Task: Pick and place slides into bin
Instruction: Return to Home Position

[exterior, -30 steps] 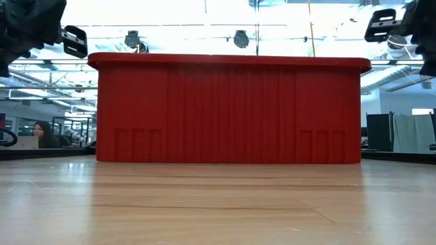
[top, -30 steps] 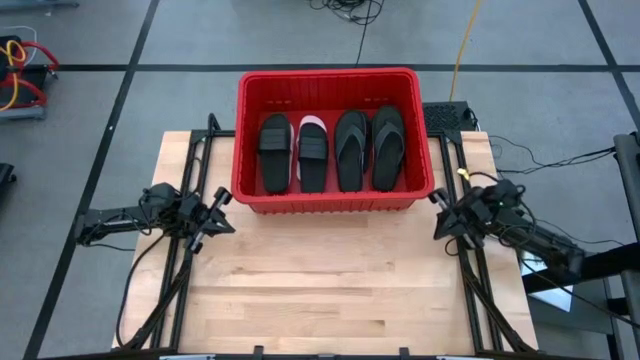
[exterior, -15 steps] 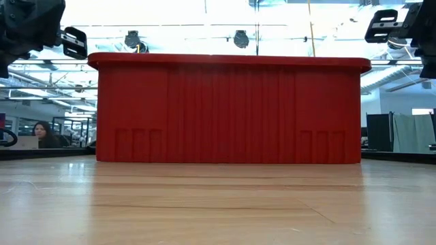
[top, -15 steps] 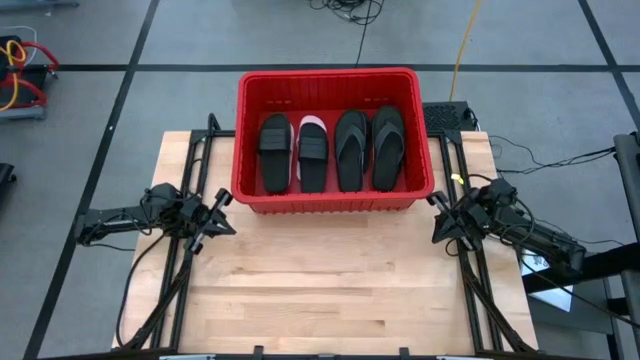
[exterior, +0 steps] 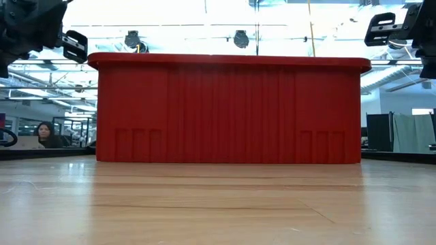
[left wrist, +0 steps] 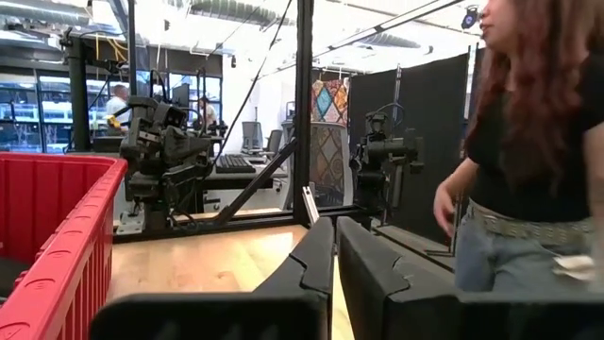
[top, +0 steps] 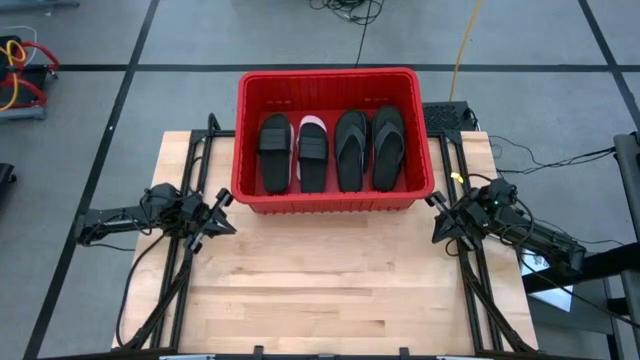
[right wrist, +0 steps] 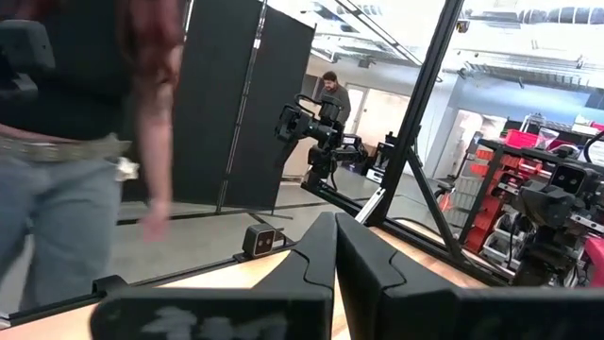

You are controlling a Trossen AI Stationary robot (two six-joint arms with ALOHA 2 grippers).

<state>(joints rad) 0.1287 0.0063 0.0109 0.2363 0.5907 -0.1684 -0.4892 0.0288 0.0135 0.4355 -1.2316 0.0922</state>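
No legible text, labels, brands or numbers in any view. Nothing readable on the red bin (top: 330, 202), the slides (top: 275, 152) or the bench (top: 330, 290).

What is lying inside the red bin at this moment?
Four sandals lie side by side in the red bin: a black slide, a pink-soled slide, a black flip-flop and a second flip-flop. Anything beneath them is covered.
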